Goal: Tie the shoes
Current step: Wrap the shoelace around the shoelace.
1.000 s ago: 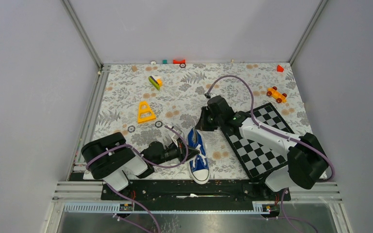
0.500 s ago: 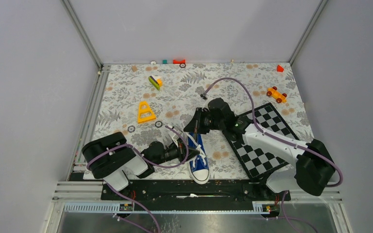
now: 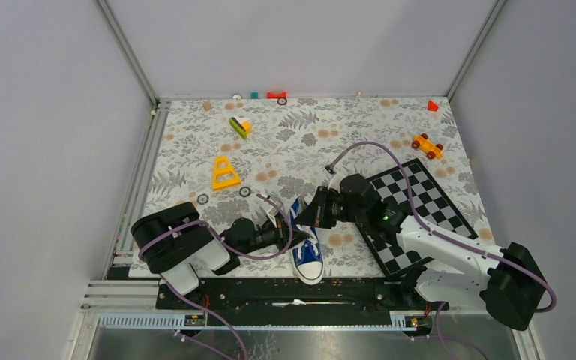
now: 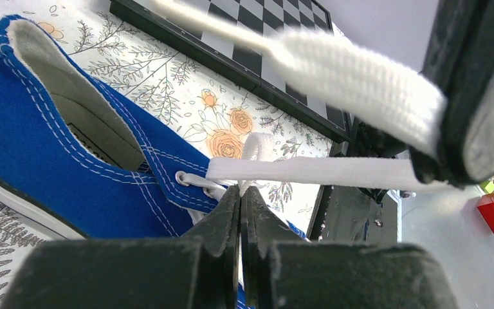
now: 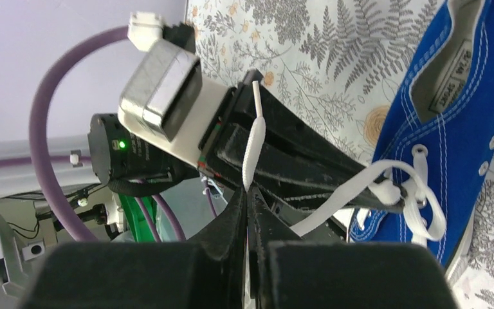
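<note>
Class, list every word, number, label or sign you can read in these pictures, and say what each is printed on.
Label inside the blue sneaker: dark print, too small and blurred to read.
Chessboard: plain squares, no text.
Nothing else shows readable writing.

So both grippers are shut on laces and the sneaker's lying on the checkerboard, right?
Not quite. The top view shows the sneaker lying on the floral table cover beside the checkerboard, not on it. The rest holds: the left gripper and right gripper are each shut on one of the laces.
</note>
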Robot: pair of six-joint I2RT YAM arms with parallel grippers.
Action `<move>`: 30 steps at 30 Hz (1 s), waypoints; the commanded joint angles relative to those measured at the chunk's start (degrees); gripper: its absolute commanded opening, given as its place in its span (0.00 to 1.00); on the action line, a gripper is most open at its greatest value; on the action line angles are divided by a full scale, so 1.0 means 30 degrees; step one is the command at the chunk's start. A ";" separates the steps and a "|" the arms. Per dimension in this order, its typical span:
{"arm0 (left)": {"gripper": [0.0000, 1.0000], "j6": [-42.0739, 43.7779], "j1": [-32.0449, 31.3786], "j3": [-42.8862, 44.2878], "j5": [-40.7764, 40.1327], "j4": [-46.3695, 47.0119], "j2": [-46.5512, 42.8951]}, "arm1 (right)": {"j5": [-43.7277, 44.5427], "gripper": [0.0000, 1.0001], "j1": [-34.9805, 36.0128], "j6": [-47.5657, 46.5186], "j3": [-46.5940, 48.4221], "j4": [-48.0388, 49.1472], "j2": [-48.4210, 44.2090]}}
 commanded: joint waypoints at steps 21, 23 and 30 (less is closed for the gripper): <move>0.00 -0.0125 -0.0057 0.0262 -0.0900 0.1389 -0.0356 | 0.1033 0.00 0.1320 0.1263 -0.4822 -0.3579 -0.6164; 0.00 -0.0102 -0.0059 0.0206 -0.0963 0.1408 -0.0491 | 0.1088 0.00 0.1412 0.1290 -0.5100 -0.3768 -0.6364; 0.00 -0.0031 -0.0062 0.0101 -0.1052 0.1384 -0.0771 | 0.1164 0.00 0.1642 0.1378 -0.5646 -0.4283 -0.6943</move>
